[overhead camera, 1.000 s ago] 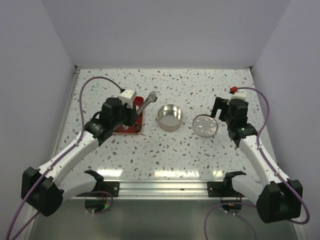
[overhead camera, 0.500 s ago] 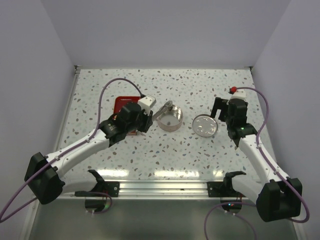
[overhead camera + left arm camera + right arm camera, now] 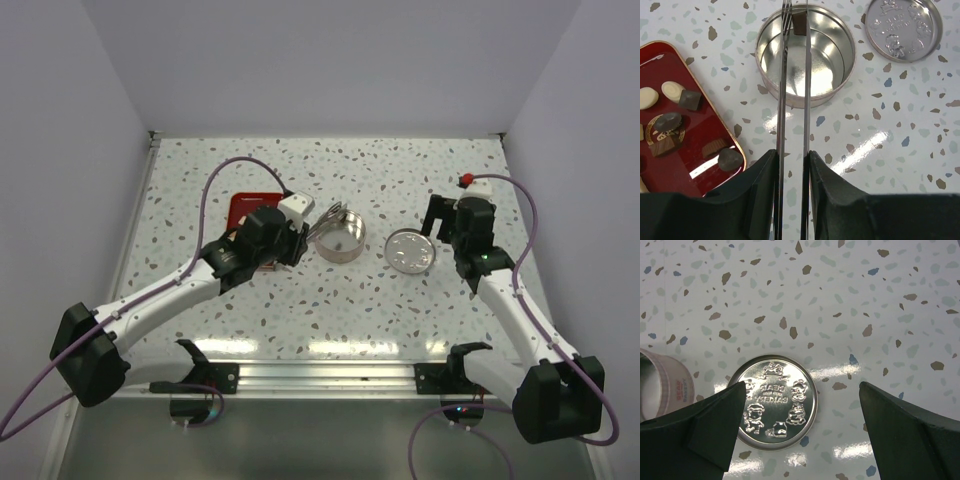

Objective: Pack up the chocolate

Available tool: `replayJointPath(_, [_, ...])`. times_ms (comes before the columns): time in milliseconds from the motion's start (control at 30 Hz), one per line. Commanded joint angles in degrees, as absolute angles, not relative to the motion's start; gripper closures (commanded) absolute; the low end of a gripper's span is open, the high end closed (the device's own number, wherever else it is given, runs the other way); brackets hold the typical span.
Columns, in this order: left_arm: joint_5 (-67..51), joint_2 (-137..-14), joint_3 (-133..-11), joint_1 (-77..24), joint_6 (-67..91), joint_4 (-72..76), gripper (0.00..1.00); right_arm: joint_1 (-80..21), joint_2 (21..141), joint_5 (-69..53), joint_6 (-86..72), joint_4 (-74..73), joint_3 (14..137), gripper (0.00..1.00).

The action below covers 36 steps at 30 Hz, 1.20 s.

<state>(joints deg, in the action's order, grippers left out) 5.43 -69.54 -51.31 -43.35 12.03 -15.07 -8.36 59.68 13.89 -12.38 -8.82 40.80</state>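
change since a second ago, left side only: left pincer gone from above the red tray, swung rightward, tongs tips now out over the tin. half a second ago already at the rim, now a touch further in. right pincer in the same spot, same pose.

counted, left to right:
- one tray, ahead and left of the left pincer.
- seven chocolate pieces plainly in the tray in the left wrist view, two cream and five brown or dark. pale slivers also cut off at the frame edge, not countable.
- one pair of metal tongs, squeezed between the left pincer's fingers, blades nearly parallel, running straight ahead from the pincer.
- one chocolate cube, brown, nipped between the tongs tips, far ahead of the pincer, over the tin's far side. touching the tin or not, cannot tell.
- one tin, round, silver, open, directly ahead of the left pincer.
- one lid, embossed, flat on the speckled table, ahead and right of the left pincer.

right pincer spread wide, the lid showing between its two fingers in the right wrist view.
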Motion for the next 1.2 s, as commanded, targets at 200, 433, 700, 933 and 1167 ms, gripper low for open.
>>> replayJointPath(200, [6.24, -69.70, -52.82, -43.94, 13.27, -11.51, 0.63, -8.44, 59.94, 14.15, -12.30, -8.79, 42.63, 0.01])
replayJointPath(433, [12.99, -67.86, -53.09, -43.86, 13.19, -13.35, 0.63, -8.44, 59.94, 14.24, -12.22, -8.96, 42.71, 0.01])
replayJointPath(700, [14.33, -64.87, -53.26, -35.87, 11.78, -16.35, 0.63, -8.44, 60.03, 14.24, -12.22, -8.97, 42.71, 0.01])
replayJointPath(933, [15.82, -63.81, -50.98, -27.26, 11.07, -18.19, 0.63, -8.52, 60.03, 13.97, -12.22, -9.05, 42.71, 0.01])
replayJointPath(1167, [16.17, -62.05, -46.59, -24.26, 13.09, -20.48, 0.63, -8.44, 60.20, 13.71, -12.30, -9.05, 42.80, 0.01])
